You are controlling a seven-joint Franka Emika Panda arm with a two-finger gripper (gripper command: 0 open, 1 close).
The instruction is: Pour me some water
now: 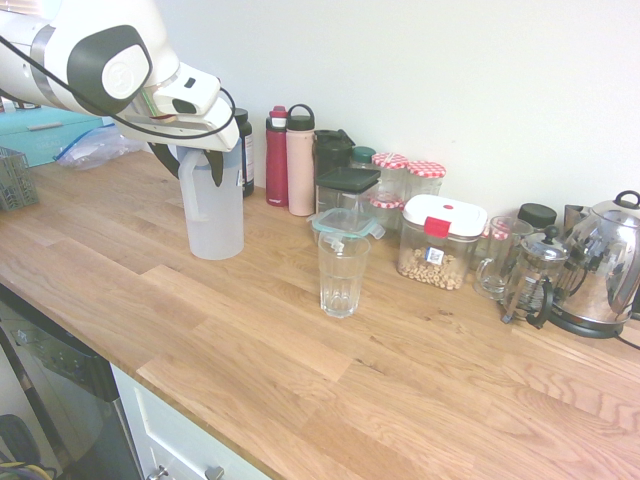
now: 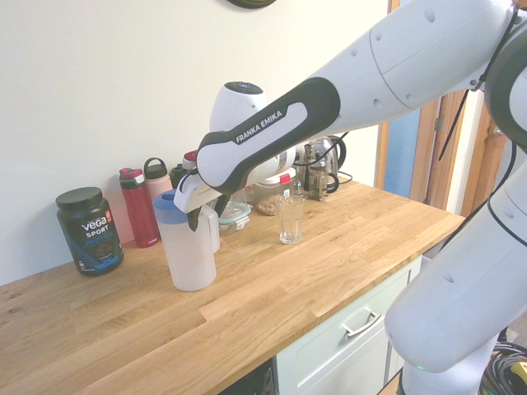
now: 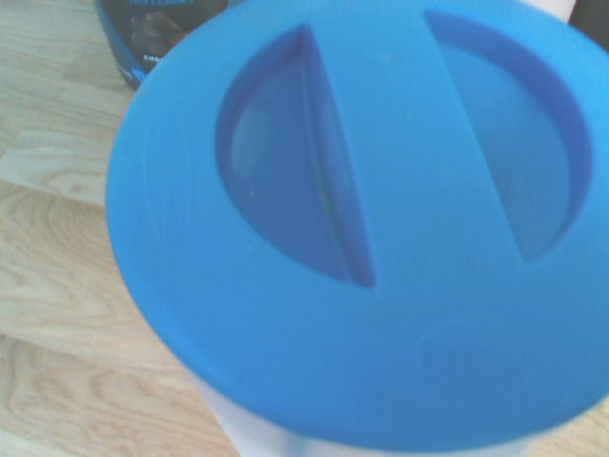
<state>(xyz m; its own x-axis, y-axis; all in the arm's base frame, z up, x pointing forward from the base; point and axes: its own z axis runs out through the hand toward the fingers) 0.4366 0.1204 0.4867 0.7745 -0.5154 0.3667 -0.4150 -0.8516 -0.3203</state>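
A pale wall [image 1: 400, 80] is rising behind a wooden countertop [image 1: 240, 340] that is running above white cabinetry [image 2: 346, 337] with a metal drawer handle [image 2: 362, 327]. Bright, even light is washing the room, while wood-framed doors [image 2: 431, 156] are standing beyond the counter's far end.

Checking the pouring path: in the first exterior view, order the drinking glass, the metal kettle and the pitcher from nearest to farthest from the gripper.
1. Pitcher, right at the gripper
2. Drinking glass, mid-counter
3. Metal kettle, far end
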